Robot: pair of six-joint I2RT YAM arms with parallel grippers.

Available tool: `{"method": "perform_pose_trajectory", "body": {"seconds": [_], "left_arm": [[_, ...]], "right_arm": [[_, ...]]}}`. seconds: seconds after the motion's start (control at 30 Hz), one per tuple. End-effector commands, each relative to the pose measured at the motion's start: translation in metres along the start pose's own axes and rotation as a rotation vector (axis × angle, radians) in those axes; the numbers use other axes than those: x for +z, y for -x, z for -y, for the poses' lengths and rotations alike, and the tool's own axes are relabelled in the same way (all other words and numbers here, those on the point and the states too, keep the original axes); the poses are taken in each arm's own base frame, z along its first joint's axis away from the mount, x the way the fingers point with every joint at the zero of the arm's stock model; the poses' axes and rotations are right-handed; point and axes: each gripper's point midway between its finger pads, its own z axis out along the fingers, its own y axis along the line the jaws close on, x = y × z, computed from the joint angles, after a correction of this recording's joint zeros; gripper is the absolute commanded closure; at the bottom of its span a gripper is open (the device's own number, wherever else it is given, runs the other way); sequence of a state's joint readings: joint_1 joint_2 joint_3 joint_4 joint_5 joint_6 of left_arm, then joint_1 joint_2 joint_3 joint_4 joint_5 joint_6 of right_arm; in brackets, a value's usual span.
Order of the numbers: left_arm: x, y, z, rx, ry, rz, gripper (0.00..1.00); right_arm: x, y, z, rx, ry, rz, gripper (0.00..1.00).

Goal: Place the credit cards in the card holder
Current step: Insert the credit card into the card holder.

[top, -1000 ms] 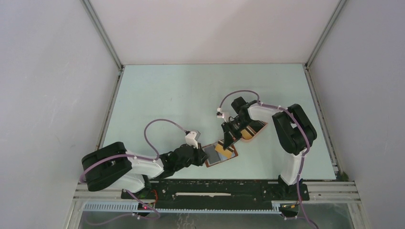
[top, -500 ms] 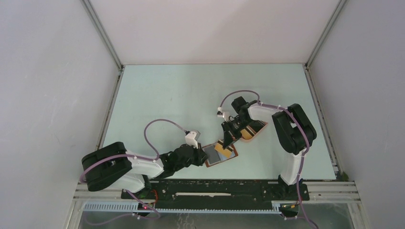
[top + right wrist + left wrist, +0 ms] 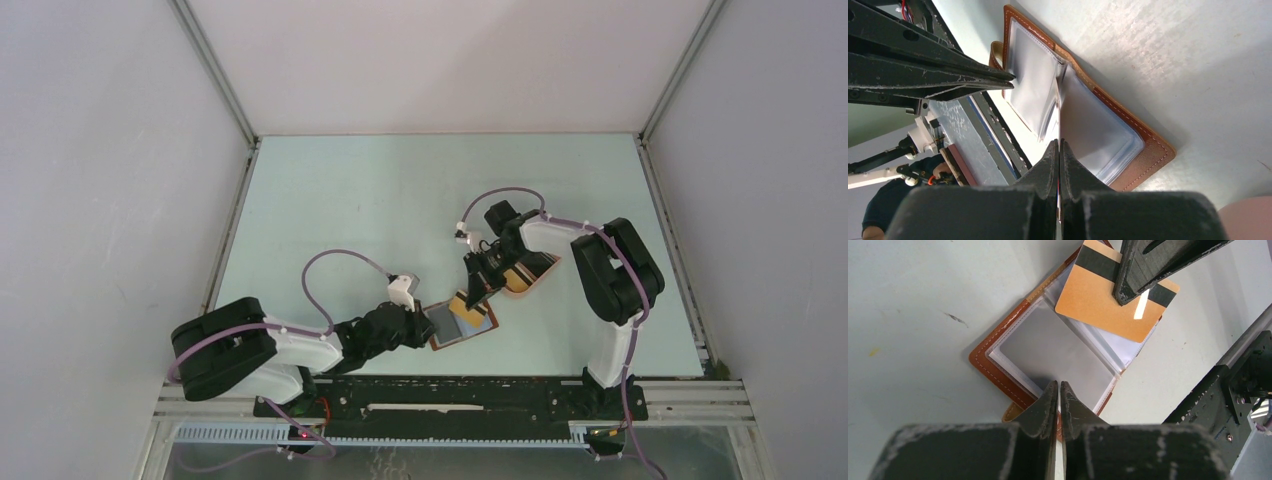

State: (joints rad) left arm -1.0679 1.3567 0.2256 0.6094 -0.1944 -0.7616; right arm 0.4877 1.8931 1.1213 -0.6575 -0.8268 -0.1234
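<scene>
Top: card holder [image 3: 450,326] lies open near the front edge of the table [image 3: 350,200], left gripper [image 3: 430,327] at its left side, right gripper [image 3: 472,297] above it.
Left wrist: jaws shut and empty over the holder's clear sleeve edge; orange credit card [image 3: 1098,300] over the far sleeve.
Right wrist: jaws clamped on that card, seen edge-on.

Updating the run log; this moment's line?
left tool: shut and empty over clear plastic sleeve of reddish-brown leather card holder | right tool: holds yellow-orange plastic card over it

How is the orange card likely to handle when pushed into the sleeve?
The orange card is probably stiff: it juts flat, unbent, from the shut jaws of the right gripper. Likely light, being so thin. Pinched at one spot, it might pivot on meeting the clear sleeve of the card holder.
</scene>
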Motion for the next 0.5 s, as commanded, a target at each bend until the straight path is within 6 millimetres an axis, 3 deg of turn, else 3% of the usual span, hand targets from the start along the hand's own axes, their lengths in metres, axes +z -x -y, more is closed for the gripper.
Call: {"method": "perform_pose_trajectory", "body": {"seconds": [0.0,0.47], "left_arm": [[0.002,0.006,0.007,-0.028,-0.015,0.008,0.91],[0.001,0.005,0.006,-0.052,-0.015,0.012,0.92]], "right_arm": [[0.002,0.005,-0.001,0.025,-0.025,0.016,1.00],[0.014,-0.002,-0.010,0.068,-0.018,0.006,1.00]]}}
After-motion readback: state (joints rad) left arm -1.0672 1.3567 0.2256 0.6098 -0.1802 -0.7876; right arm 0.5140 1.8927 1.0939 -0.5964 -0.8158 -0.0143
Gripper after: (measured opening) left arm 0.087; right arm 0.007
